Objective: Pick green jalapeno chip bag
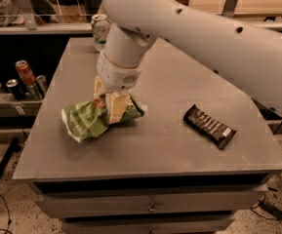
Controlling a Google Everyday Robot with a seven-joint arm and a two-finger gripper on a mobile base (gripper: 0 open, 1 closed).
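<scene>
Observation: the gripper [107, 107] hangs at a tilt over the left half of the counter [160, 147], nearer the front edge than the back, on a thick white arm [199, 28] that reaches in from the right side.

Task object: the green jalapeno chip bag [88, 122] lies directly under the gripper, toward the front-left corner. It is crumpled, with its right end pointing to the middle of the counter.

Grasp: the cream-coloured fingers [117, 106] are closed on the bag, one on its near face and the other behind it. The foil bunches up between them, with a small red-orange mark showing just beside the near finger. The grip sits at the bag's upper middle, probably because the pinched foil gives a ridge there that a flat bag does not. The tilted, downward approach suits a thin object lying flat.

Support: the bag's left end droops toward the counter. I cannot tell whether it touches or has cleared the surface.

Other items: a dark candy bar [210, 126] lies well apart, toward the front-right corner. A green-and-white soda can [100, 30] stands at the back edge, behind the arm. Neither is near the grasp.

Assessment: the pick is at the hold-and-lift stage. The risk is the slick foil sliding out of the pinch, so a straight upward lift is advisable.
</scene>
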